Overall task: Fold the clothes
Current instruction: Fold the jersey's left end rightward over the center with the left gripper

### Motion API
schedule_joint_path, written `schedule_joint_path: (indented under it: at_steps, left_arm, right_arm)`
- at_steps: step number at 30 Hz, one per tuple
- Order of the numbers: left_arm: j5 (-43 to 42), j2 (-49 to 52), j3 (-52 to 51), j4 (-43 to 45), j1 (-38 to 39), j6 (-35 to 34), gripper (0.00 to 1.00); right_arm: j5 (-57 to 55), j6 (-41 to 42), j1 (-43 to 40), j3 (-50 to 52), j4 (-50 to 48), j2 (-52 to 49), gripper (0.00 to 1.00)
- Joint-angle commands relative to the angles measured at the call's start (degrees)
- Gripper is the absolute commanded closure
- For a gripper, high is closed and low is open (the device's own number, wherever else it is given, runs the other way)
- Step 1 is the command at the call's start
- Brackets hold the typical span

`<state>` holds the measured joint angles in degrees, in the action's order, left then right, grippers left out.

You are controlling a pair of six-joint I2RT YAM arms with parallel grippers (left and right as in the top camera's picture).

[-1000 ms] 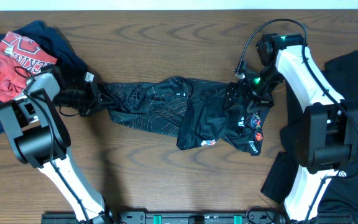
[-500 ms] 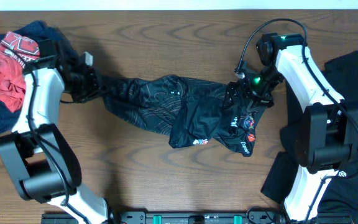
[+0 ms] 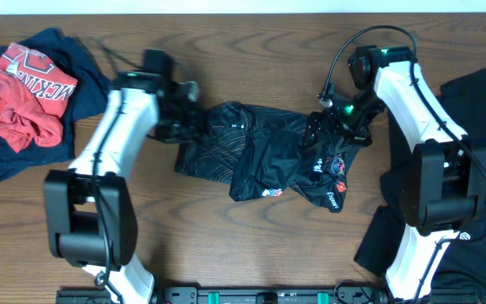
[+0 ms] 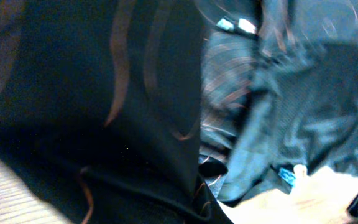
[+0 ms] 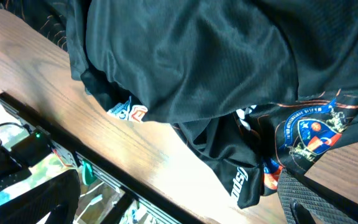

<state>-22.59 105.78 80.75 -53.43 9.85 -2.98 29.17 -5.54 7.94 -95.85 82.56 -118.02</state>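
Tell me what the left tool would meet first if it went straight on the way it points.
Probably more of the black cycling jersey: the left tool, shut on one end of it, points mostly down at the fabric below it. The right tool lies off to the side, but its depth is unclear.

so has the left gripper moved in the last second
Yes. The left gripper has travelled right, away from the crumpled red printed shirt, dragging one end of the black contour-print jersey with it.
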Motion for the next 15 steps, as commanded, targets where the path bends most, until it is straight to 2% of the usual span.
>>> schedule_joint_path:
  at_steps: [1, 5, 6, 7, 8, 13, 15]
  left_arm:
    - [3.9, 0.3, 0.1, -0.4, 4.8, -0.7, 0.94]
    - [5.2, 1.2, 0.1, -1.0, 9.6, -0.8, 0.93]
    - [5.4, 1.6, 0.1, -1.2, 10.6, -0.8, 0.90]
    - [5.4, 1.9, 0.0, -1.2, 11.3, -0.8, 0.83]
    - [5.4, 2.3, -0.1, -1.2, 12.0, -0.9, 0.65]
    - [5.4, 4.9, -0.3, -1.4, 14.7, -1.4, 0.40]
    - [5.4, 5.9, -0.3, -1.1, 15.3, -1.9, 0.37]
  right_arm:
    - [0.7, -1.0, -0.4, -1.1, 0.3, 1.5, 0.01]
    - [0.6, -1.4, -0.4, -1.1, 0.6, 1.5, 0.01]
    - [0.6, -1.4, -0.4, -1.1, 0.6, 1.5, 0.01]
    - [0.6, -1.4, -0.4, -1.1, 0.6, 1.5, 0.01]
    - [0.6, -1.4, -0.4, -1.1, 0.6, 1.5, 0.01]
    - [0.6, -1.4, -0.5, -1.1, 0.7, 1.5, 0.01]
    - [0.6, -1.4, -0.5, -1.1, 1.0, 1.5, 0.01]
